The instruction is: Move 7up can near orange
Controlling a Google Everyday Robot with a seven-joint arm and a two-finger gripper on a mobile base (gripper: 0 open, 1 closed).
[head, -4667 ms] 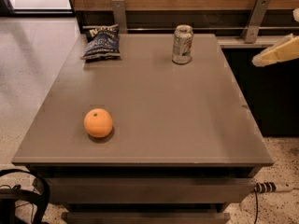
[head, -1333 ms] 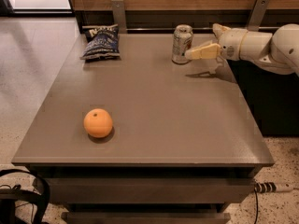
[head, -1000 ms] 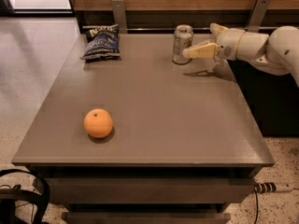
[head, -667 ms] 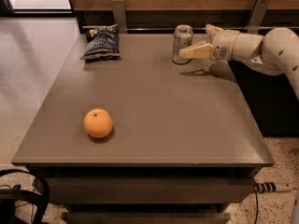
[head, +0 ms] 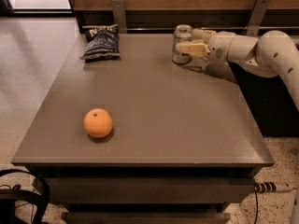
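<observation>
- Two fingers point(head: 189, 48) of the gripper point(head: 187, 40) stood apart. One lay across the near side of the 7up can point(head: 181, 34) and the other reached behind its top. The can sat between the jaws, and we judged them open, not yet squeezing it.
- A little over a second before, we had seen the fingertips only just beside the can's flank. Since then they had slid on past it, so the can was straddled rather than merely approached.
- Nearly five seconds before, the gripper had been only at the picture's right edge, well apart from the can.
- Between the jaws, the can itself had not shifted. It stood upright near the far edge of the table point(head: 163, 111), in the same spot as in every earlier view.
- Behind the jaws, the cream arm point(head: 261, 50) ran off to the right and out of view.
- Beyond the can from the jaws, along the same far edge, the dark blue crisp bag point(head: 100, 43) lay well apart and untouched.
- Farthest from the jaws, the orange point(head: 98, 122) rested toward the near corner on the crisp bag's side, where it had been all along.
- From this we judged the reach finished and the grasp the step in hand. The jaws had yet to close, and the whole carry across the table to the orange was still to come.
</observation>
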